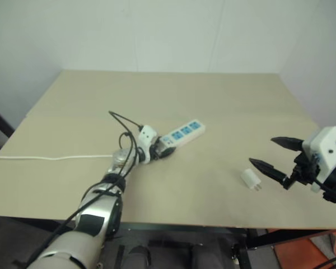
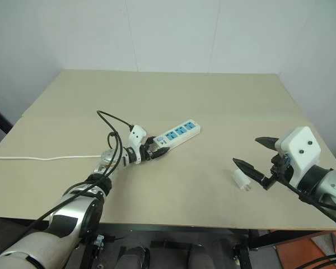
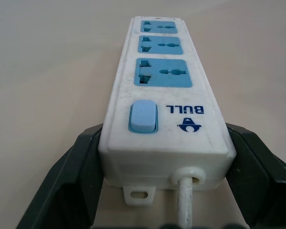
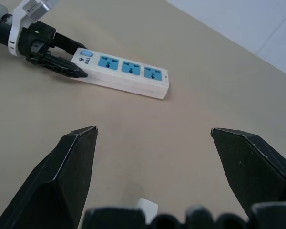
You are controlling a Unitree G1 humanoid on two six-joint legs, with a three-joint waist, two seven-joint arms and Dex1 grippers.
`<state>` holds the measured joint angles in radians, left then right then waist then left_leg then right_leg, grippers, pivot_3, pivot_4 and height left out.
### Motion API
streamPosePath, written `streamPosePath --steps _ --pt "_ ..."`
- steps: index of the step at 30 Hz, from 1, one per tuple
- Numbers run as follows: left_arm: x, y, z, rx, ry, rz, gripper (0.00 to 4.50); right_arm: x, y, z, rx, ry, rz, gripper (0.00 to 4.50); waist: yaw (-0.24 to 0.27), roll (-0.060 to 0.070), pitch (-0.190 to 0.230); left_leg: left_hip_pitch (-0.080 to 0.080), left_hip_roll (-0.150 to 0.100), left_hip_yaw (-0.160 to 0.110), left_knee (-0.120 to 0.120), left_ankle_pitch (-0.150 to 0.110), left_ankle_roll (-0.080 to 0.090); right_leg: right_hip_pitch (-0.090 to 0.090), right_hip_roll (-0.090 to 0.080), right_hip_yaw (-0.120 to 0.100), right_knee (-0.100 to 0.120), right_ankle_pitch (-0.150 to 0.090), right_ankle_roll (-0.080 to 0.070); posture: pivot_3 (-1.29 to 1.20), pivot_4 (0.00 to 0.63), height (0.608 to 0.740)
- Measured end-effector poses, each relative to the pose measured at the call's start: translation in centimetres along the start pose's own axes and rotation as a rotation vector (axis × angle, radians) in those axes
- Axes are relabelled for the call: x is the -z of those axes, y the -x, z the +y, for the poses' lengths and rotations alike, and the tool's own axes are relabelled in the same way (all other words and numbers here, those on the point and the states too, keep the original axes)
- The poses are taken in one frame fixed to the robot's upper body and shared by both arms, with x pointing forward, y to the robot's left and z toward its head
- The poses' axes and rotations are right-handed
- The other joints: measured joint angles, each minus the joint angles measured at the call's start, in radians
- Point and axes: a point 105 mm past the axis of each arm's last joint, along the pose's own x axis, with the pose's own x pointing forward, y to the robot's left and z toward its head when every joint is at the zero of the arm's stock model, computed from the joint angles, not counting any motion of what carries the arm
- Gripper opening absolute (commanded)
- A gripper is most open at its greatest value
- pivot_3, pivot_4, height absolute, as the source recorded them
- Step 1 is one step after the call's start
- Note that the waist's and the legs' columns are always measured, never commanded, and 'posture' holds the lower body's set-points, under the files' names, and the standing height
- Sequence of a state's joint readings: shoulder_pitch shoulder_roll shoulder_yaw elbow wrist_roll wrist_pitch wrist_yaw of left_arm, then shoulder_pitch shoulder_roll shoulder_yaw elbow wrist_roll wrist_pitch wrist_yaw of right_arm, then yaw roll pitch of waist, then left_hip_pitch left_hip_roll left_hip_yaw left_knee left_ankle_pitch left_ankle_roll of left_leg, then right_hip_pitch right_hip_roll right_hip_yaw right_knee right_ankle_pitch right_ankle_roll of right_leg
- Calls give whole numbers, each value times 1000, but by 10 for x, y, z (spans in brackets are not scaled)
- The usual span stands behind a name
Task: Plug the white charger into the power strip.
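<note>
- Left gripper (image 1: 158, 149) clamped on the switch end of the power strip (image 1: 182, 133), frame centre; a finger (image 3: 69, 183) on each side wall.
- Strip lies flat on the tan table (image 1: 213, 95), cord (image 1: 50, 158) trailing to the left edge.
- Right gripper (image 2: 255, 154) spread wide, holding nothing, lower right.
- White charger (image 2: 241, 179) on the table just beside its lower fingertip, prongs pointing toward the lower right.

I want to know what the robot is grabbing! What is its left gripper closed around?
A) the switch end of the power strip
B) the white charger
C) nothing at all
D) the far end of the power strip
A: the left gripper has a black finger on each side of the power strip at its switch and cord end, while the white charger lies loose on the table.
</note>
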<state>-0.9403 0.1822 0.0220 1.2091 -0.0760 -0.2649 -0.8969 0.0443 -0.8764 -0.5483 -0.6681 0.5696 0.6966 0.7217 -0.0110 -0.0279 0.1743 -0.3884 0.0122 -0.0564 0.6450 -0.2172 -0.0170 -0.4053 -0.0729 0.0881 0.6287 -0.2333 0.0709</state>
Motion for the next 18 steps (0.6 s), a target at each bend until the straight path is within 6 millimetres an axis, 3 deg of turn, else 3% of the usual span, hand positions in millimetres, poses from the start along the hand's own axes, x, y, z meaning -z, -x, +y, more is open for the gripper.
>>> streamPosePath --steps 4,12,18 --pt "2 18 -12 170 -13 -20 3275 1 -1 1 -2 -4 4 4500 -4 0 0 0 0 0 0 0 0 -1 0 0 0 1 -3 0 150 740" --pt "8 81 -37 514 -159 46 3275 5 -2 3 -40 -4 34 4500 -13 0 0 0 2 0 0 0 0 -1 1 0 1 3 -6 0 150 740" --pt "19 98 -55 619 -189 73 3275 10 -4 5 -74 -17 53 4500 -5 0 0 0 1 0 0 0 0 -1 1 0 0 3 -6 0 150 740"
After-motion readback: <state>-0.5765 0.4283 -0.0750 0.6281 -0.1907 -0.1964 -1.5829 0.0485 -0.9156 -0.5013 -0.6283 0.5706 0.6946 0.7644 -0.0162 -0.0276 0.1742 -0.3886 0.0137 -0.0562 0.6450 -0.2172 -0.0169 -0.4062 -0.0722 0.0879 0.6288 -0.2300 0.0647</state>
